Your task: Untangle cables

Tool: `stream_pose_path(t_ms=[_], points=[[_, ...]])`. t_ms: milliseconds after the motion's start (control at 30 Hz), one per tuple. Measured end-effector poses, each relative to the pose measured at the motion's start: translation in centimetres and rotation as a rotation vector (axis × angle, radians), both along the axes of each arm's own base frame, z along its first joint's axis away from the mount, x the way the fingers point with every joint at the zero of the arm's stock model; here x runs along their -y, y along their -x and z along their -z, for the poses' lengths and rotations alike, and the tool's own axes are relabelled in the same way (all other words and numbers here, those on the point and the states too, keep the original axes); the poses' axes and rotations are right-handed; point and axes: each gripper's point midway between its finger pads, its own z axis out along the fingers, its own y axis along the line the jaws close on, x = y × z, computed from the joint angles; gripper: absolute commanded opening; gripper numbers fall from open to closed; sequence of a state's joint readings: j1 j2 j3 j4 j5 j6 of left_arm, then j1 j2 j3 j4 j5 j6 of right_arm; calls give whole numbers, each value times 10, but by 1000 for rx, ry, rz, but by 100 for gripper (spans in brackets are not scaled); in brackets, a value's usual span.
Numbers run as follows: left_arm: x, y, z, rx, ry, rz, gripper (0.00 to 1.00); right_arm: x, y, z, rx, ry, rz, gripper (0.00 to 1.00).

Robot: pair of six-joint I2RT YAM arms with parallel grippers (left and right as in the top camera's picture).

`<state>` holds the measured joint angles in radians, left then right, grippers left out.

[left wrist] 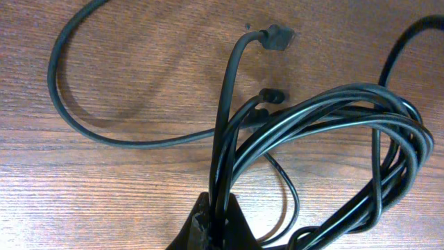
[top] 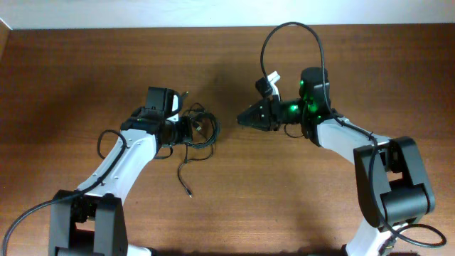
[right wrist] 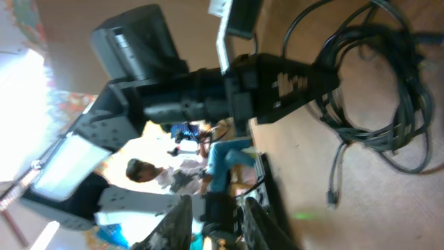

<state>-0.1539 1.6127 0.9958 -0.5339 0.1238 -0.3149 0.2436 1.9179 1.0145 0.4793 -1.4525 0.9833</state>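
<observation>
Left hand pinches the cables; right hand is just beside them.
The cables are held coiled above the table left of centre, one plug end trailing toward the front edge. The left hand is pressed together on several strands. The right hand's fingers stand slightly spread, empty, pointing at the coil without touching.

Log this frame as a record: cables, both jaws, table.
cables: tangled coil, one plug end trailing loose
left jaws: shut on cables at the coil's left edge
right jaws: open, empty, apart from the coil on its right
table: brown wood, coil held above it
</observation>
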Motion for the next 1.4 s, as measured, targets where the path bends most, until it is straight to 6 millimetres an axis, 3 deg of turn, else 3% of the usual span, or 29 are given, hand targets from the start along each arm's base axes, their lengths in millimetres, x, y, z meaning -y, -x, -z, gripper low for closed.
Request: stream_pose_path(t_ms=[100,233,333,500,633,700,767,967,1033,1067,1233,1267,1400], points=[[0,0,0,-2,2,1,0,-7,4,15,15,29,24,28],[5,5,1,-24,31,10,0,-14,17,73,-105,238,109,28],[6,10,6,-46,56,-30,0,-13,22,109,-66,416,155,33],[15,17,11,-83,124,-70,0,-24,25,131,50,552,172,33],[32,29,18,-119,161,-71,0,-24,23,142,88,629,202,30],[35,31,24,-116,174,-76,0,-25,22,146,110,666,218,21],[35,33,27,-119,180,-89,0,-25,21,150,127,696,231,4],[33,25,26,-86,175,-110,0,-13,19,161,118,777,265,4],[33,25,26,-85,173,-112,0,-8,19,166,111,813,276,26],[33,25,26,-84,173,-111,0,-9,19,165,113,804,272,30],[33,25,26,-85,173,-111,0,-29,18,145,149,667,230,29],[33,25,26,-86,177,-110,0,-30,19,144,147,660,225,23],[42,28,24,-101,223,-87,0,-23,15,151,149,713,257,18]])
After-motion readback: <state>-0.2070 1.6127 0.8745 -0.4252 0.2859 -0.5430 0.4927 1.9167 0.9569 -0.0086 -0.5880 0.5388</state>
